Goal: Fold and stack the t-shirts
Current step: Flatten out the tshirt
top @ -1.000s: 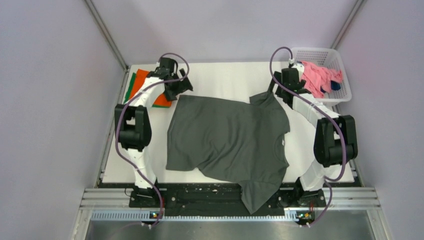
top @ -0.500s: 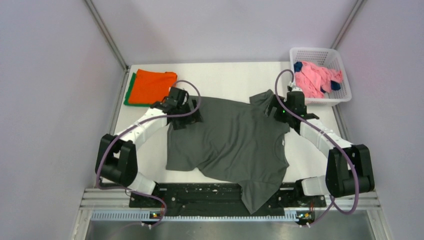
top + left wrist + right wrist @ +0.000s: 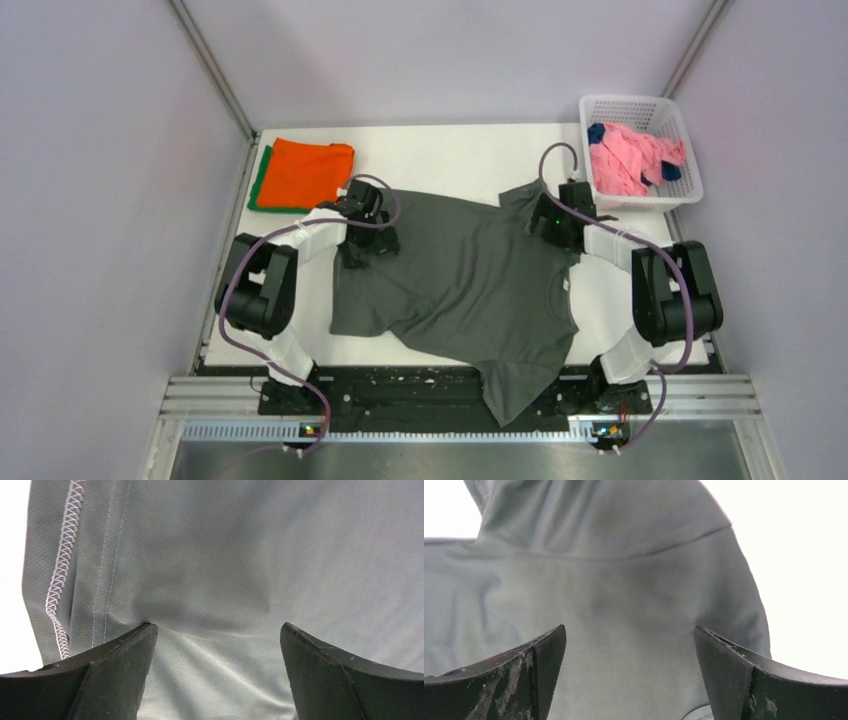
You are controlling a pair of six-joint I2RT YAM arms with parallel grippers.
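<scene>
Three lilac walls [image 3: 440, 60] surround the white table [image 3: 450, 160] holding t-shirts [image 3: 460, 280].

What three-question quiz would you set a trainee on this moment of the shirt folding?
1. True or false: the left claw and the right claw both stand open over the grey t-shirt.
2. Where is the pink t-shirt? A: in the white basket. B: in the left claw. C: spread on the grey t-shirt.
3. Fill in: the folded orange t-shirt lies on top of a ___ one.
Key: 1 true; 2 A; 3 green, the green t-shirt showing along its left edge.
</scene>
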